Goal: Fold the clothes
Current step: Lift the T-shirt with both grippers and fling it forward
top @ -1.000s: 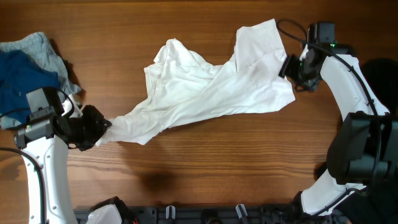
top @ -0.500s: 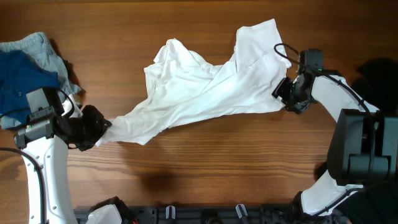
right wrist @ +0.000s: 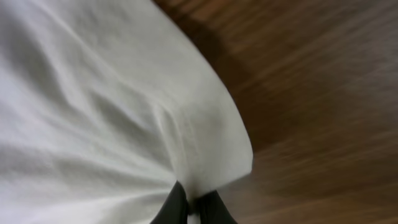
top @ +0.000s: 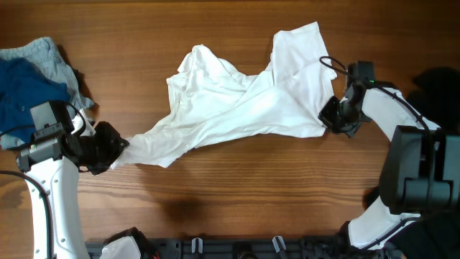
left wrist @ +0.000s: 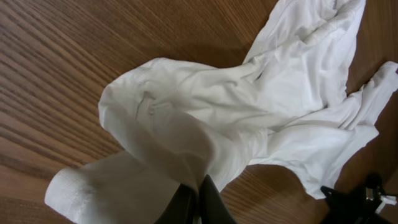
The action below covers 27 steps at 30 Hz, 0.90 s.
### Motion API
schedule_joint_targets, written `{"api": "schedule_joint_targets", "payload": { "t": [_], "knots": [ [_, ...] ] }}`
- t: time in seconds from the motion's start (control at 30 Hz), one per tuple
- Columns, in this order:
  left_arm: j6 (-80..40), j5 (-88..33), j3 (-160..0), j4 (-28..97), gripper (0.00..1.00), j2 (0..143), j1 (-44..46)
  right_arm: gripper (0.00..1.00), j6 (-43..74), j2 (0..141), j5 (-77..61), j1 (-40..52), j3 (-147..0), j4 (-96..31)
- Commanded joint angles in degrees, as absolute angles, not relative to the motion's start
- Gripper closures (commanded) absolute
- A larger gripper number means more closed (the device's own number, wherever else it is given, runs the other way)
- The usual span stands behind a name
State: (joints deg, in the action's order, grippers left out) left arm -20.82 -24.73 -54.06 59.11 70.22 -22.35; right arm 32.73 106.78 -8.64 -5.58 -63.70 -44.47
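A crumpled white garment (top: pixel 237 101) stretches across the middle of the wooden table. My left gripper (top: pixel 115 149) is shut on its lower-left end; in the left wrist view the dark fingertips (left wrist: pixel 208 202) pinch a fold of the white garment (left wrist: pixel 249 106). My right gripper (top: pixel 330 119) is shut on the garment's lower-right corner. In the right wrist view the white garment (right wrist: pixel 93 106) fills most of the picture, and its hem runs down between the black fingertips (right wrist: pixel 214 208).
A blue garment (top: pixel 25 90) on a grey one (top: pixel 54 57) lies heaped at the table's far left. A dark object (top: pixel 438 79) sits at the right edge. A black rail (top: pixel 237 248) with white robot arm parts beside it runs along the front.
My right gripper came down from beside the garment's upper-right part to its lower-right corner and shut on it. The left arm has not moved.
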Motion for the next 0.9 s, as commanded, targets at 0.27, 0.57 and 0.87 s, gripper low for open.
{"api": "schedule_joint_targets", "payload": {
  "t": [0.27, 0.57, 0.87],
  "knots": [
    [-19.70, -38.85, -70.98, 61.87, 0.96, 69.58, -22.24, 0.96, 14.92, 85.65, -8.91, -12.56, -96.71, -70.00],
    [-19.88, -45.54, -100.47, 62.41, 0.96, 69.14, -22.31, 0.96, 11.97, 78.76, -8.21, -12.88, -120.03, -74.94],
    [-19.86, -35.11, -106.19, 62.89, 0.96, 64.71, -22.28, 0.96, 11.77, 75.05, -3.79, -12.88, -129.10, -76.25]
  ]
}}
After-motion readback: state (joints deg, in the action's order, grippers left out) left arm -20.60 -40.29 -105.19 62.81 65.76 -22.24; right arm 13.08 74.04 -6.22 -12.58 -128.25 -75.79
